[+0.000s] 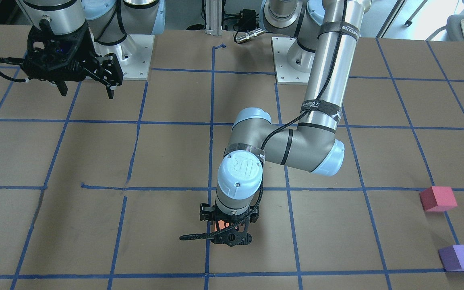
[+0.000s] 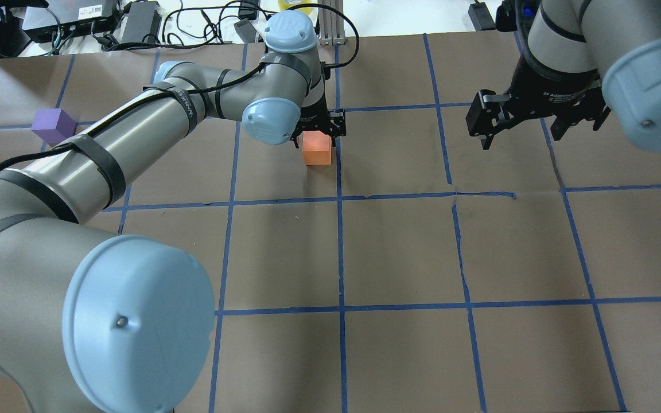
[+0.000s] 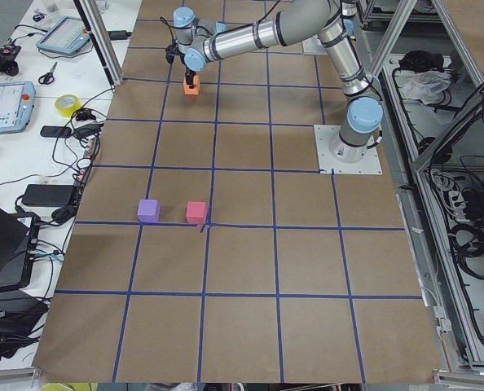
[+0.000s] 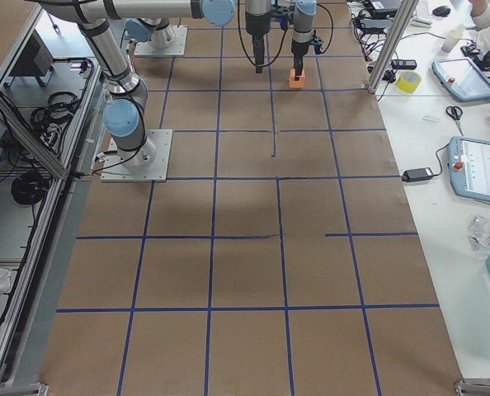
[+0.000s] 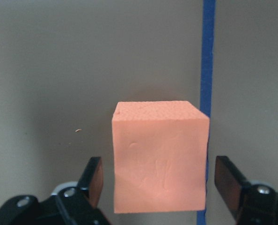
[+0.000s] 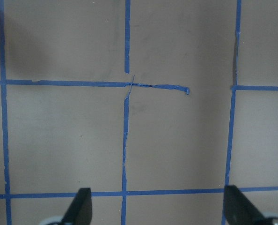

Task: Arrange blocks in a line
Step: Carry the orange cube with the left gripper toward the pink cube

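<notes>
between the spread fingers (image 5: 94, 180) of the left gripper (image 5: 158, 183) sits the orange block (image 5: 160, 161). it rests on the brown table (image 2: 399, 246) just beside a blue tape line (image 5: 207, 56), towards the middle of the far side from the robot. the jaws stand open, with a sliver of table showing on each side of the cube, so nothing is gripped yet. the two gaps look slightly unequal in the wrist view. my guess is that a closing squeeze would meet one face first and shove the cube sideways before the other pad arrives. the block looks like foam, so a hard pinch could dent it or let it pop out skewed. i cannot judge from these views whether the fingertips are low enough. if they are not, they may catch only the upper edge, and the block could tip or slip on lifting.

further out, the pink-red block (image 1: 438, 198) and the purple block (image 1: 460, 257) lie near each other on the robot's left, well apart from the orange one. a line needs all three together, so a long carry seems likely. a loose hold could drop the cube on the way or set it down out of row.

the right gripper (image 1: 87, 93) hangs open over the taped grid near its own base, holding nothing. it is well apart from the left arm, so a clash looks unlikely for now.
</notes>
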You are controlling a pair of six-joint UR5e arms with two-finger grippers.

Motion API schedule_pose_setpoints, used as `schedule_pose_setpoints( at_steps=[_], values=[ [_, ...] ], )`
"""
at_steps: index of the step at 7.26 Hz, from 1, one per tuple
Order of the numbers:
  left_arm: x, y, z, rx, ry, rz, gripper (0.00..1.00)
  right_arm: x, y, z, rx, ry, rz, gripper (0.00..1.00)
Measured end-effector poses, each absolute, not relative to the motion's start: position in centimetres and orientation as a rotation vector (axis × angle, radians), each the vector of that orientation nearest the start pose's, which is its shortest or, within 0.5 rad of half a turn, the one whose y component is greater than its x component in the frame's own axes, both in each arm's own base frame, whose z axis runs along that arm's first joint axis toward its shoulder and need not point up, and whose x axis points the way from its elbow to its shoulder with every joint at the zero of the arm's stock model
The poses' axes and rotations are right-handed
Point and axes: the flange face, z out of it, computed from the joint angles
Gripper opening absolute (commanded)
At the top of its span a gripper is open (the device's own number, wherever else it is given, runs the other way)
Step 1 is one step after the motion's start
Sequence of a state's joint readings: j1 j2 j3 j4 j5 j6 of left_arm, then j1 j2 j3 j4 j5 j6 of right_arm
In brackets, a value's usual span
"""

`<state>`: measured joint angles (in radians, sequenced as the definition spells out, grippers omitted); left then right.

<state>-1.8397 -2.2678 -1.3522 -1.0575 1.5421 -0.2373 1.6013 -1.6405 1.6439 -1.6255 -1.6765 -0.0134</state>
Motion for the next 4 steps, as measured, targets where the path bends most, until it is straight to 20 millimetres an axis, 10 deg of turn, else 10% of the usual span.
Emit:
schedule_pose_setpoints(
  at_steps=[2, 4],
  values=[
    [-32.4, -66.3, 21.2, 0.056, 3.177, -0.055, 0.01, 13.4, -46.5, 49.2, -0.060, 3.222, -0.094, 1.00],
    [-32.2, -66.3, 22.6, 0.057, 3.159, -0.096, 0.00, 12.5, -46.7, 49.2, -0.012, 3.197, -0.085, 1.00]
  ],
)
